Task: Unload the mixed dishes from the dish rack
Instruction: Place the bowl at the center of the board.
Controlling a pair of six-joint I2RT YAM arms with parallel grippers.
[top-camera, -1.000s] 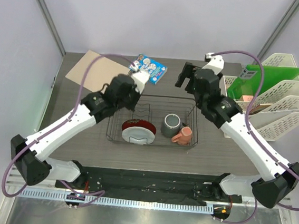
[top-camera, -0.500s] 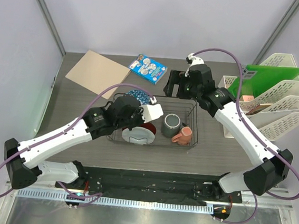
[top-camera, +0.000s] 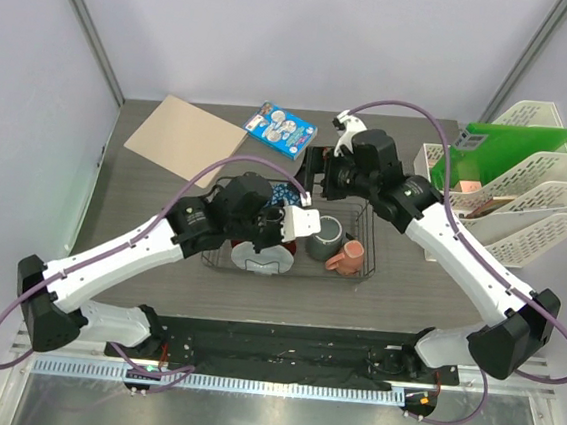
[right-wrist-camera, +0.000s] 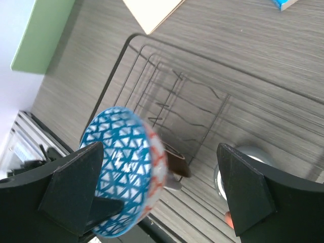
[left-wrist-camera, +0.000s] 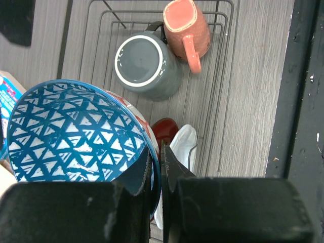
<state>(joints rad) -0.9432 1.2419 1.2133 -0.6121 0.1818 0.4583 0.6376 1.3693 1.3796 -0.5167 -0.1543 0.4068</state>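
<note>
My left gripper [top-camera: 282, 208] is shut on the rim of the blue-and-white bowl [left-wrist-camera: 76, 131] and holds it tilted above the black wire dish rack [top-camera: 372, 251]; its fingers [left-wrist-camera: 172, 169] pinch the rim. The bowl also shows in the top view [top-camera: 282, 188] and the right wrist view [right-wrist-camera: 124, 172]. My right gripper [top-camera: 315, 175] is open and empty over the rack's back edge, next to the bowl. In the rack stand the red plate, the white plate, the dark grey mug [top-camera: 323, 238] and the pinkish-brown mug [top-camera: 349, 257], which is upside down.
A blue illustrated packet [top-camera: 283, 129] and a brown cardboard sheet [top-camera: 182, 137] lie behind the rack. A white slotted file organiser [top-camera: 530, 211] with a green folder [top-camera: 500, 153] stands at the right.
My left gripper has taken the bowl, lifted it out of the rack's back left and carried it right. My right gripper has moved left, over the rack's back edge near the bowl.
</note>
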